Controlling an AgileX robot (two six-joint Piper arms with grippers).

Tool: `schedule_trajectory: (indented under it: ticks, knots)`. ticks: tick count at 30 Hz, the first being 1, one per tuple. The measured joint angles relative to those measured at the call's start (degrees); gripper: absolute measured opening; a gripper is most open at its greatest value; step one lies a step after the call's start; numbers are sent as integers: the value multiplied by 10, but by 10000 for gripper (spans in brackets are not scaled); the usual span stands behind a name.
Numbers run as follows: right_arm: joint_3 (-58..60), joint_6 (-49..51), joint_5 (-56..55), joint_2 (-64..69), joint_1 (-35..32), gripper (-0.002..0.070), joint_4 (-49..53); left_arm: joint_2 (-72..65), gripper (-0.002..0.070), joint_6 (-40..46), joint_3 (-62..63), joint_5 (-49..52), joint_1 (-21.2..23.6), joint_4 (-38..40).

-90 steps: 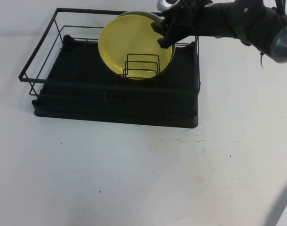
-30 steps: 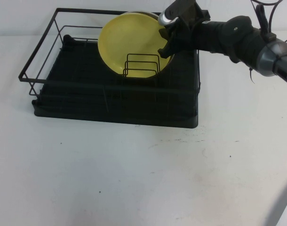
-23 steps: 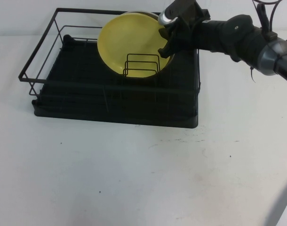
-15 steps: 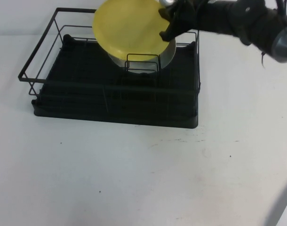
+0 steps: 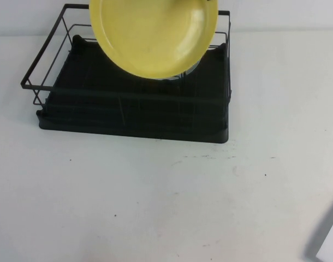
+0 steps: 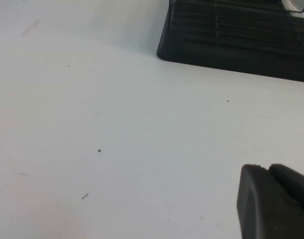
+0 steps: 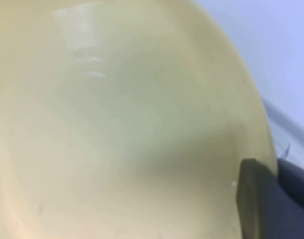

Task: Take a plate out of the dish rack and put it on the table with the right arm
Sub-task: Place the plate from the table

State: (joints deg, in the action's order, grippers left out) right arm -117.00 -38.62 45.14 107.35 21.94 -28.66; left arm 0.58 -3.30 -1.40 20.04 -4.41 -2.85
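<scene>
Right end effector [image 7: 271,199] raised; left end effector [image 6: 274,201] low.

I can read no text, label or number anywhere; the plate [image 5: 154,34] and dish rack [image 5: 128,109] look plain to me.

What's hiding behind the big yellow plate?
Behind the round pale-yellow plate a sliver of a grey-white plate peeks out in the black wire dish rack. The rest of it and the rack's dividers are covered.

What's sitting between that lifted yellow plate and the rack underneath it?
In the high view, a grey-white plate's edge shows between the plate and the dish rack.
</scene>
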Motion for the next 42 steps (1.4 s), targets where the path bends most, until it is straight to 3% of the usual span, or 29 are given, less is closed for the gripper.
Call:
schedule_trajectory:
  ticks: [6,13,20,25,42]
  knots:
    - [16,150,165,-55,0,-10,88,0,-4,0,0,0,0,0]
    - [153,267,200,-153,21,-10,107,0,-4,0,0,0,0,0]
    - [389,398,103,-211,95,-10,103,0,-4,0,0,0,0,0]
    - [504,433,9,-201,127,-10,67,0,-4,0,0,0,0,0]
    - [530,439,-186,-46,129,-10,37,0,-4,0,0,0,0,0]
